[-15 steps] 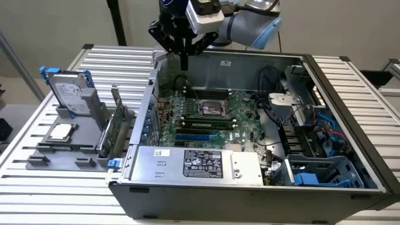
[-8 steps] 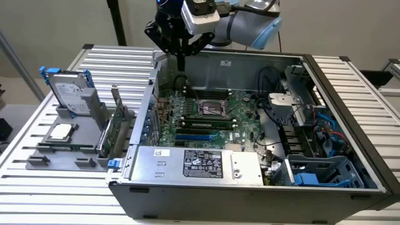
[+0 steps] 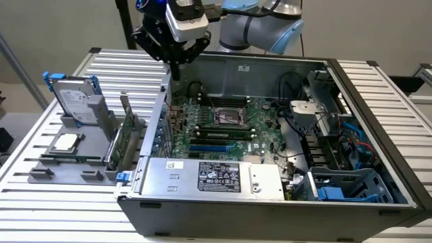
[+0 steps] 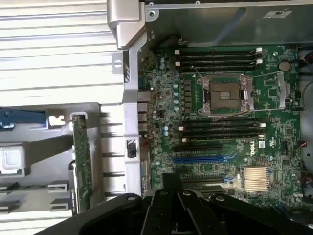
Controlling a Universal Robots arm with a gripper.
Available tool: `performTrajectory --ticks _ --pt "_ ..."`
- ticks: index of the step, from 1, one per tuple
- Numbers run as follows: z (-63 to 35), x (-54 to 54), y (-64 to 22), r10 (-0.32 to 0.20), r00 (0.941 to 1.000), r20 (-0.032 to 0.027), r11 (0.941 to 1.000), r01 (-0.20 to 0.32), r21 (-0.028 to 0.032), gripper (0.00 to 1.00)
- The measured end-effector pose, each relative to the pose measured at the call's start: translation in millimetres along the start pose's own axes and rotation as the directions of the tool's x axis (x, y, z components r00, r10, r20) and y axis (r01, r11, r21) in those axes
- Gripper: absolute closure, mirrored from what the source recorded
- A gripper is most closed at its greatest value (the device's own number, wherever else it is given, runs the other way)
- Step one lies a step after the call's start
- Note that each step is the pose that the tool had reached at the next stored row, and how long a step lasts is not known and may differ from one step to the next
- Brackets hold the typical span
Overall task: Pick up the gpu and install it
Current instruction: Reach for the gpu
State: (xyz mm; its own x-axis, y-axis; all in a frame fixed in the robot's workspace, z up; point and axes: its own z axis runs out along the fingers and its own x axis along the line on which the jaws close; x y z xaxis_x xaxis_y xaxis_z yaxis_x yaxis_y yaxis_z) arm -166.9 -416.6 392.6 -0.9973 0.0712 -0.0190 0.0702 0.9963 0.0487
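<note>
1. Jaws of the gripper look pressed together with nothing between them. The gripper hangs in the air above the far corner of the case on the exterior view's left, touching nothing.
2. The gpu stands on its long edge in a grey holder on the slatted table. It sits along the holder's edge nearest the case, just beside the case's outer wall and well below the gripper. In the wrist view it appears as a narrow green strip.
3. The same holder carries a drive with blue rails, upright at its far edge, and a small square chip lying flat nearer the middle.
4. Inside the open case the board lies flat. Its blue slot has no card in it, and no card stands anywhere on the board.
5. As for progress, the task looks barely begun. The gpu is not gripped and has not left the holder. Both the pick-up and the seating in the case remain to be done.
</note>
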Motion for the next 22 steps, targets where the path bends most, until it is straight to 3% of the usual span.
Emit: performTrajectory --ticks 13,22 --pt "-2.2 57.6 -25.6 0.000 1.0000 0.0001 1.0000 0.000 0.0000 1.00" --pt "0.2 97.6 -37.4 0.000 1.0000 0.0002 1.0000 0.000 0.0000 1.00"
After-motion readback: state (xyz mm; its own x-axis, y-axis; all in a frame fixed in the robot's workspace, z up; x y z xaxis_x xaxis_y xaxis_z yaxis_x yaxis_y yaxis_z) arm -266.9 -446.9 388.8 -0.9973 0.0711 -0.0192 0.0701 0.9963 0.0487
